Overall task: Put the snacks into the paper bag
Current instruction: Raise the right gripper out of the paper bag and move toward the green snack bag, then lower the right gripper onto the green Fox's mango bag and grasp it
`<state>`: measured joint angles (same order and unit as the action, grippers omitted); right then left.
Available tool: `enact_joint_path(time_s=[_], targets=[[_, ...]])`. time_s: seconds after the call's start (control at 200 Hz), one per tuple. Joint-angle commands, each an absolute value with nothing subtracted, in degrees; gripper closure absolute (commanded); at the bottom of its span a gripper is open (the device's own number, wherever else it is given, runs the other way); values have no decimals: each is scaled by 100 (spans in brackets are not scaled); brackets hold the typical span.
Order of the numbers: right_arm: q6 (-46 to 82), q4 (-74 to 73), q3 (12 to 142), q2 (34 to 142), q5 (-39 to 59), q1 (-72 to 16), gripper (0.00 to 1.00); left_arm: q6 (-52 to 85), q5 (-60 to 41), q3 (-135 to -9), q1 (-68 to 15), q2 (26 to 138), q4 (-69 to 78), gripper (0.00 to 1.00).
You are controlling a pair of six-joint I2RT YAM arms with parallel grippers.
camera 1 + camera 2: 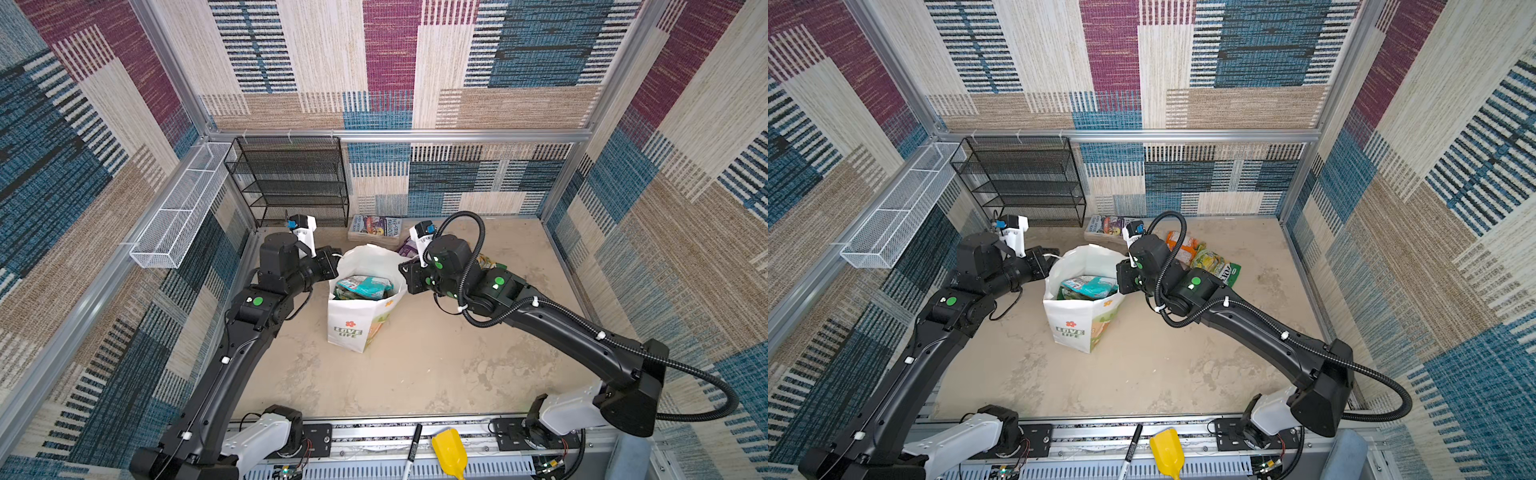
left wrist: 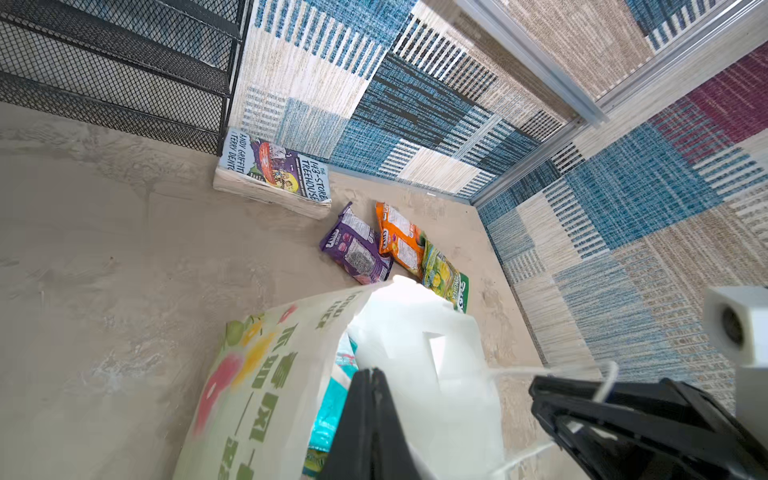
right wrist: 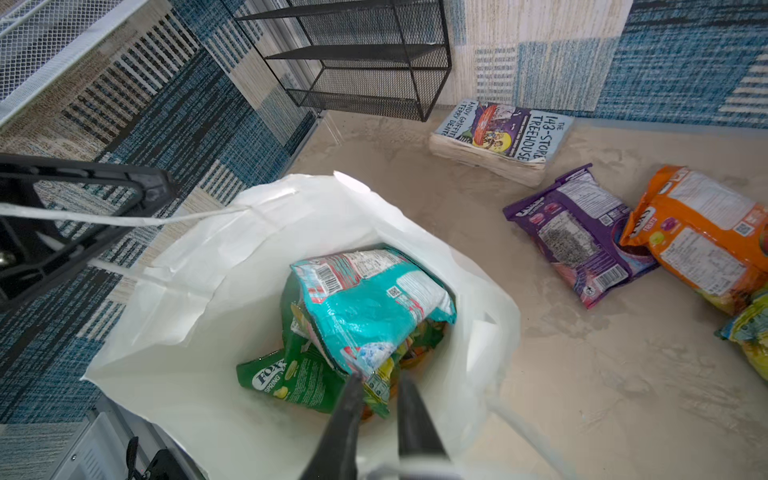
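Upright white paper bag holds a teal packet and green FOX'S packet. Beside the bag, a purple packet, orange packet and yellow-green packet await packing. Left tool pinched together at the bag's rim; right tool parted, empty, over its mouth.

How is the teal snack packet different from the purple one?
The teal packet is inside the paper bag; the purple packet is out on the table. The teal packet sits tilted and crumpled on a green packet, while the purple packet lies flat, touching the orange packet. Both are glossy plastic packets with barcodes showing.
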<state>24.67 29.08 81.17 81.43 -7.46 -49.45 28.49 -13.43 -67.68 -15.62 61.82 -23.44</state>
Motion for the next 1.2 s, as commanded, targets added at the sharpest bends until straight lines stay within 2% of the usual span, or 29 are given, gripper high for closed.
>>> enact_joint_path(time_s=[0.0, 0.08, 0.14, 0.19, 0.396, 0.561, 0.766, 0.986, 1.192], targets=[[2602, 2536, 8105, 7977, -571, -4944, 44, 2834, -1255, -6727, -1563, 6075, -1809, 100], [2635, 2707, 8228, 7857, -623, -4948, 16, 2807, -1167, -6703, -1563, 6031, -1836, 100], [2632, 2815, 8331, 7737, -698, -4947, 5, 2802, -1031, -6689, -1564, 6030, -1884, 100], [2628, 2911, 8421, 7618, -805, -4944, 0, 2797, -913, -6703, -1560, 6041, -1968, 100], [2768, 3284, 8876, 7068, -1561, -4935, 0, 2842, -322, -6817, -1530, 6083, -2406, 100], [2856, 3183, 8612, 6541, -2739, -4725, 0, 2900, -343, -6778, -1486, 6072, -2373, 100], [3160, 2839, 7899, 6558, -1623, -3141, 0, 2900, -305, -6759, -1485, 6075, -2381, 100], [3469, 2395, 7279, 7344, -710, -1645, 0, 2900, -314, -6760, -1472, 6061, -2377, 100], [3490, 1990, 7009, 8361, -919, -1038, 0, 2890, -257, -6757, -1468, 6047, -2382, 100]])
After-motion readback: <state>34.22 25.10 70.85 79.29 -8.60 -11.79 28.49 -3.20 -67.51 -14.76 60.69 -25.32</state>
